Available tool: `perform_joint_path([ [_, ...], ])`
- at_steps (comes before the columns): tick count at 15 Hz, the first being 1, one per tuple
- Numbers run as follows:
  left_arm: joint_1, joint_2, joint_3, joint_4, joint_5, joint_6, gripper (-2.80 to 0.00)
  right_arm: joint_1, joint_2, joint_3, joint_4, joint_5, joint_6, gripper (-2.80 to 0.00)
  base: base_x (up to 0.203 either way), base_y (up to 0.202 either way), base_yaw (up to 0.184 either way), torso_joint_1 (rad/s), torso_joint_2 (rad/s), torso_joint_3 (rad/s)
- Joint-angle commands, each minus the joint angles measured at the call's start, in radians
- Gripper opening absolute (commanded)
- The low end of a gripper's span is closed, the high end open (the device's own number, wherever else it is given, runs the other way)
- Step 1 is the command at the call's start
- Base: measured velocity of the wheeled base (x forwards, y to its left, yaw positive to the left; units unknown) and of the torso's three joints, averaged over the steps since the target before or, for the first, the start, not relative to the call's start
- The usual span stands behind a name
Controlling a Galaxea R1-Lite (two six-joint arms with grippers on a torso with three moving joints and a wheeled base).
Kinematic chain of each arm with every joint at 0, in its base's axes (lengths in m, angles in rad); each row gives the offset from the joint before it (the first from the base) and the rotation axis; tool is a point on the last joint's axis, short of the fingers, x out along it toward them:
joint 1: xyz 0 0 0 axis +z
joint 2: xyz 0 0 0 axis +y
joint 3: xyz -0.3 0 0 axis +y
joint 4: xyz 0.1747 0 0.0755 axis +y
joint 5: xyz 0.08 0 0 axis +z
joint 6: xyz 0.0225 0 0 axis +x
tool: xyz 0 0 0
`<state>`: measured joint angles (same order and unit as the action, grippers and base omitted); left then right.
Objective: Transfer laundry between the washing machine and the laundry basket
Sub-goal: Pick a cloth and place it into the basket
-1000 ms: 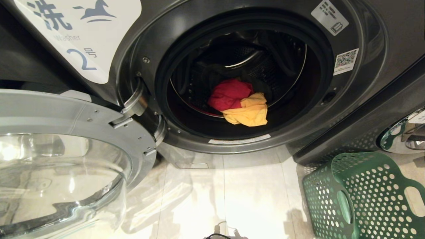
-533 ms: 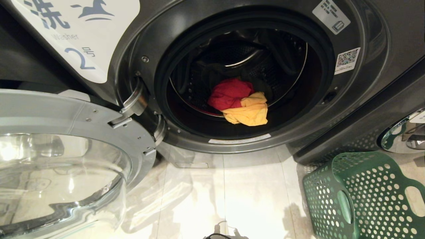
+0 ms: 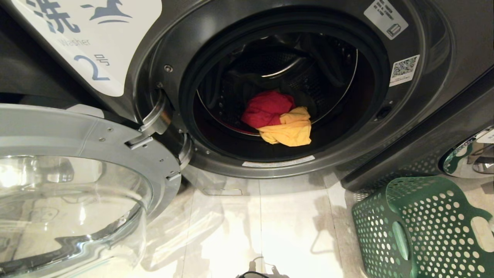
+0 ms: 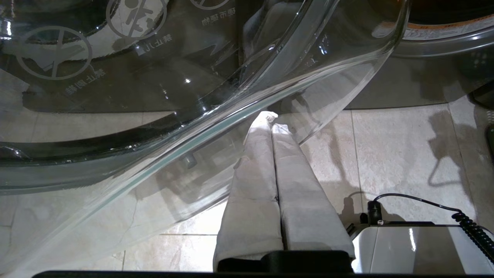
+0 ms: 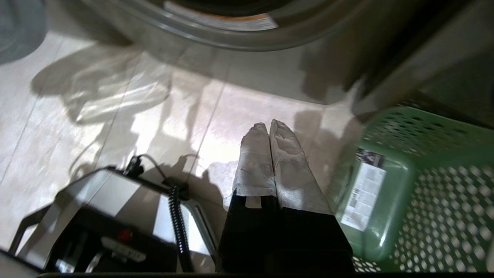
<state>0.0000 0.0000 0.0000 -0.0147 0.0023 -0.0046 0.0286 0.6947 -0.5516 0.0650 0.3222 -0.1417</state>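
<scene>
The washing machine's glass door [image 3: 73, 185] hangs open at left, left gripper [image 4: 272, 119] pressed together under it. Red garment [image 3: 266, 108] and yellow-orange garment [image 3: 289, 131] lie in the drum. Right gripper [image 5: 269, 129], fingers together, hovers beside the green laundry basket [image 3: 424, 227].

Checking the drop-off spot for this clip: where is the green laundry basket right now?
In the head view the green laundry basket stands on the floor at lower right, below washing machine 2 and right of its open drum.
</scene>
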Motion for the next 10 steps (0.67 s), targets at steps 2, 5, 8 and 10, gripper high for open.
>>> perform_joint_path([
  [2, 0.000, 0.002, 0.000, -0.001, -0.001, 0.003, -2.80, 0.207, 0.312, -0.011, -0.068, 0.025, -0.060, -2.80, 0.000, 0.000, 0.000, 0.000, 0.00, 0.000],
  [5, 0.000, 0.002, 0.000, 0.000, -0.001, 0.002, -2.80, 0.446, 0.419, -0.005, -0.103, -0.116, -0.103, -2.80, 0.000, 0.000, 0.000, 0.000, 0.00, 0.000],
  [8, 0.000, 0.002, 0.000, 0.012, -0.001, 0.002, -2.80, 0.486, 0.616, -0.033, -0.241, -0.157, -0.111, -2.80, 0.000, 0.000, 0.000, 0.000, 0.00, 0.000],
  [10, 0.000, 0.000, 0.000, 0.012, -0.001, 0.002, -2.80, 0.490, 0.758, -0.070, -0.380, -0.169, -0.113, -2.80, 0.000, 0.000, 0.000, 0.000, 0.00, 0.000],
])
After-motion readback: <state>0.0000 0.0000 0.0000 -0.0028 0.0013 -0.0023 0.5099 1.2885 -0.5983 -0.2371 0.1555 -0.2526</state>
